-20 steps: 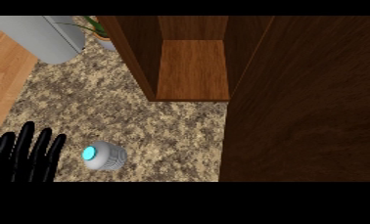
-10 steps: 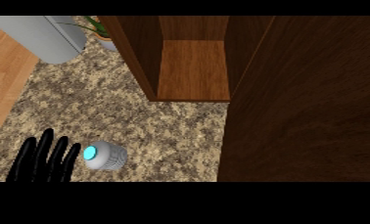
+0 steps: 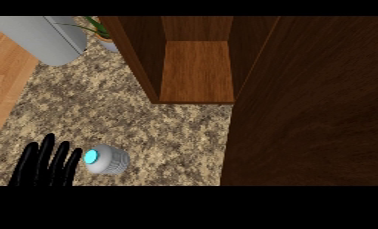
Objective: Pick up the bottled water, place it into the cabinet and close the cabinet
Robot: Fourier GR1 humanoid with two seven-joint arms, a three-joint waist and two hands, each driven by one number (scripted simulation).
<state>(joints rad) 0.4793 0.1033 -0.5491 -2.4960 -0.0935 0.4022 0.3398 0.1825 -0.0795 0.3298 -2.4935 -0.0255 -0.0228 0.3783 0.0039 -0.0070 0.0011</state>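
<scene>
The water bottle (image 3: 111, 160) sits near the counter's (image 3: 148, 123) front edge, toward its left side, with its blue cap (image 3: 91, 157) facing left. It is hard to tell whether it stands or lies. The left hand (image 3: 46, 165) is just beside the bottle and holds nothing. Its fingers (image 3: 72, 159) are straight and spread, and its palm is cut off below. Whether the hand touches the cap is unclear. Bare counter runs back to the cabinet (image 3: 198, 70), whose open door (image 3: 306, 103) walls the right.

left hand (image 3: 46, 165) | lower-left edge | fingers straight, spread, pointing up

On counter (image 3: 148, 123): bottled water (image 3: 107, 159) front-left, cabinet (image 3: 196, 68) behind (door (image 3: 303, 103) right).
</scene>
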